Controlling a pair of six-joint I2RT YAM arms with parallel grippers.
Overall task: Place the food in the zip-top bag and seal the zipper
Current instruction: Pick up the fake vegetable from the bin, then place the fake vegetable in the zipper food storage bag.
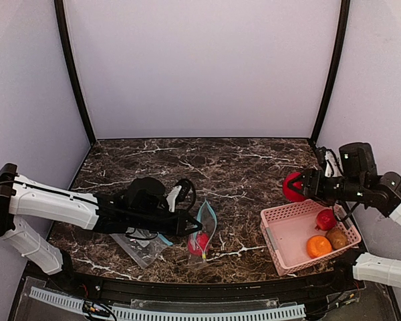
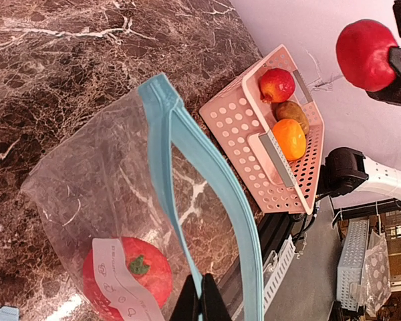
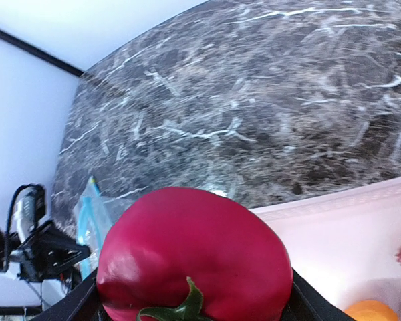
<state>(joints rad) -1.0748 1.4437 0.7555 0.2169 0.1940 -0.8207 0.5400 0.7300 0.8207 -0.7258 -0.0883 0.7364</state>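
**A:** Teal zipper strip point(image 2: 187, 154) pinched tight in the left gripper point(image 2: 202, 301), and that pinch props the mouth of the zip-top bag point(image 2: 87, 194) open over the desk point(image 1: 220, 167).

**B:** And one's in! The bagged red fruit point(image 2: 127, 281) sits at the bottom of the bag, just beside those clenched tips.

**A:** Over to the right gripper point(image 1: 302, 186): it's clamped round the held red fruit point(image 3: 194, 257), up in the air.

**B:** Just below that gripper, on its near side, is the pink basket point(image 1: 273, 234). What's left in there?

**A:** I count the basket red fruit point(image 1: 325, 219), the orange fruit point(image 1: 318, 247) and a brown fruit point(image 1: 337, 237) tucked between them. All lie below the right gripper, none touched.

**B:** So by my reckoning, one bagged, one lifted, the rest waiting.

**A:** Well short of halfway, I'd say. The held one has a long stretch of desk to cross toward the left gripper, where the bag opening is.

**B:** And the zipper?

**A:** Open, not sealed. That comes last, and the left gripper's hold on the strip is what makes the mouth usable till then.
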